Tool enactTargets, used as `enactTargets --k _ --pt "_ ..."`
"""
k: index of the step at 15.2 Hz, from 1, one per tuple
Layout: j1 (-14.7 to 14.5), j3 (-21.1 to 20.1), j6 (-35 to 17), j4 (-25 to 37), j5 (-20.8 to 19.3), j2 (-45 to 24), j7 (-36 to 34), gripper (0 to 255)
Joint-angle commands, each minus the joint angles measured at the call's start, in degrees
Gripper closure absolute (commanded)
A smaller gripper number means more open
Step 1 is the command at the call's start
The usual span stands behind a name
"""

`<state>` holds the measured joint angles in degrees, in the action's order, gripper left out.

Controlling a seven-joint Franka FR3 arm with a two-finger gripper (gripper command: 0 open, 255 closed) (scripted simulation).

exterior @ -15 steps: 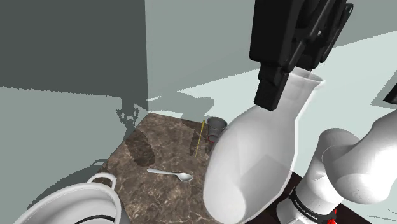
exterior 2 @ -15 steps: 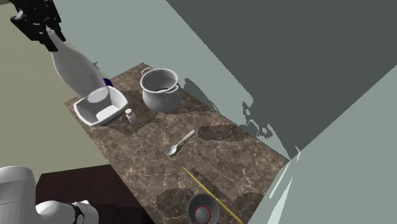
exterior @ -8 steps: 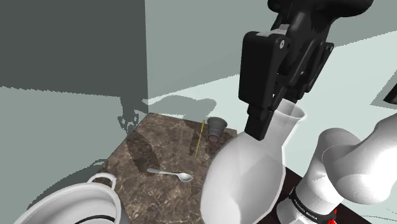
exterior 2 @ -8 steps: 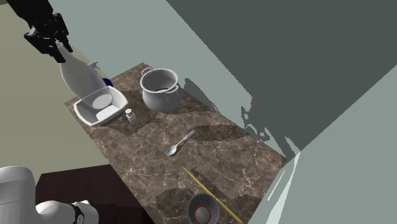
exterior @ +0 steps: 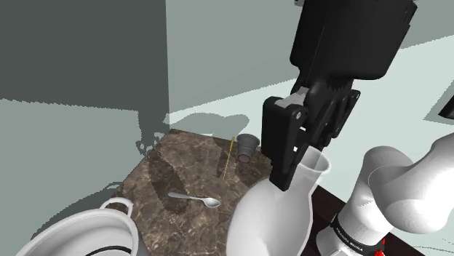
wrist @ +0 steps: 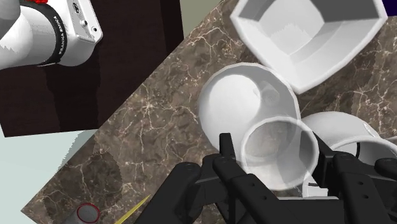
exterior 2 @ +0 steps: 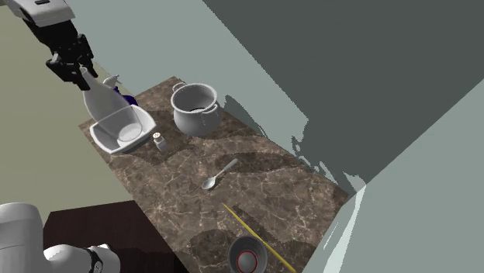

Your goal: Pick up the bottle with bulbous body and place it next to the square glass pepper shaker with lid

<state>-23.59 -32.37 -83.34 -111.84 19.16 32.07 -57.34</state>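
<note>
The bulbous white bottle [exterior: 271,218] hangs by its neck in my black gripper [exterior: 300,173], which is shut on it. In the second exterior view the gripper [exterior 2: 80,72] holds the bottle [exterior 2: 99,99] low over the table's far end, just behind a square white bowl [exterior 2: 120,129]. The wrist view looks down into the bottle's open mouth [wrist: 280,147], with the fingers [wrist: 225,150] clasping the neck on both sides. The small pepper shaker [exterior 2: 159,142] stands on the brown marble top beside the square bowl, about a bowl's width from the bottle.
A lidless grey pot [exterior 2: 194,107] stands beyond the shaker. A spoon [exterior 2: 219,174] lies mid-table; a yellow stick [exterior 2: 256,236] and a dark cup [exterior 2: 247,258] sit at the other end. Another white object [wrist: 340,130] and a blue thing [exterior 2: 129,99] crowd the bottle.
The gripper has come down towards the table with the bottle. The bottle has kept about the same tilt and now sits lower, close behind the square bowl.
</note>
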Motion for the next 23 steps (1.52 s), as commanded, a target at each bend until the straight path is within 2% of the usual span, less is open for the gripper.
enactTargets --k 1,23 --pt "-0.2 -0.1 -1.4 -2.0 0.3 0.6 0.3 255" --pt "-1.8 -3.6 -17.2 -20.3 3.7 3.4 2.6 255"
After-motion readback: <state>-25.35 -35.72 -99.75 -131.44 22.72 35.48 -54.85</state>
